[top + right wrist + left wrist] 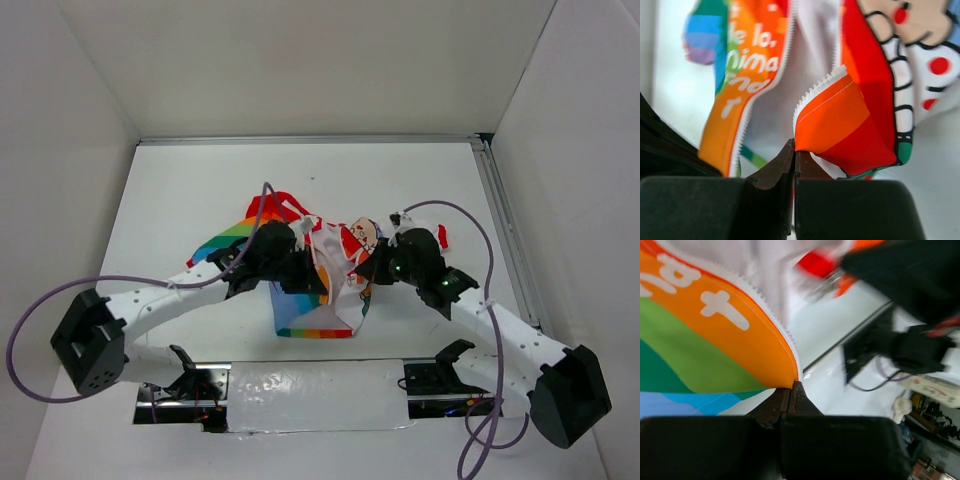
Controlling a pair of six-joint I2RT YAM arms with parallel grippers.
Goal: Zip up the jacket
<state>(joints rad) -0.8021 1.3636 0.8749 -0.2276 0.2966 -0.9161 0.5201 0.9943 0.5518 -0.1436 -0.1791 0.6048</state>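
Two white, tube-shaped arms fill the lower frame, the left arm (150,300) and right arm (515,335), each with chunky black joint blocks (90,345). A thin purple cable (22,345) loops off each. The left tool (790,392) and right tool (794,150) have black tapering fingers (775,172).

Bright, even light; left-wrist background blurred

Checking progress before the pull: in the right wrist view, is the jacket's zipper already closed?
No, the jacket hangs open: its two toothed zipper edges run visibly apart.
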